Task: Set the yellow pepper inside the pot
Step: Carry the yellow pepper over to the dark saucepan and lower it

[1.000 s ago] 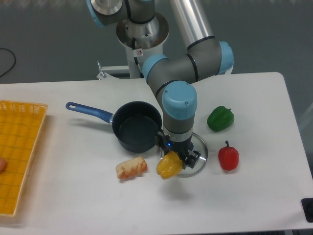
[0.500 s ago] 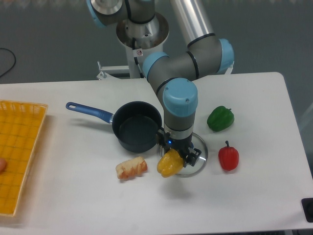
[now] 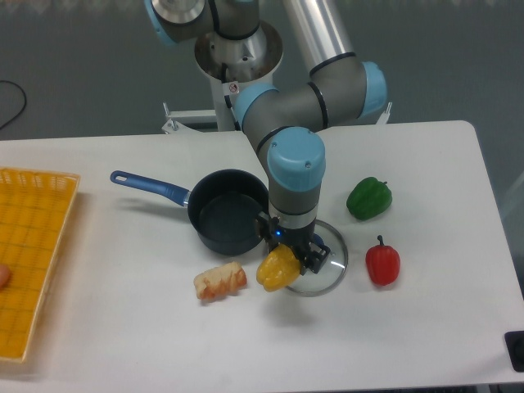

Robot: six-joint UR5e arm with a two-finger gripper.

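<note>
Bread roll point(image 3: 219, 281): we find it on the table, near front.
Yellow pepper point(image 3: 277, 268): we see it clamped between the fingers of the gripper point(image 3: 286, 260), over the glass lid's point(image 3: 327, 264) left edge.
Pot point(image 3: 227, 221): just behind-left, empty.

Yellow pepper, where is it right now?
The yellow pepper is held in the tool, lifted off the table just in front of the pot, between the bread roll and the glass lid.
</note>
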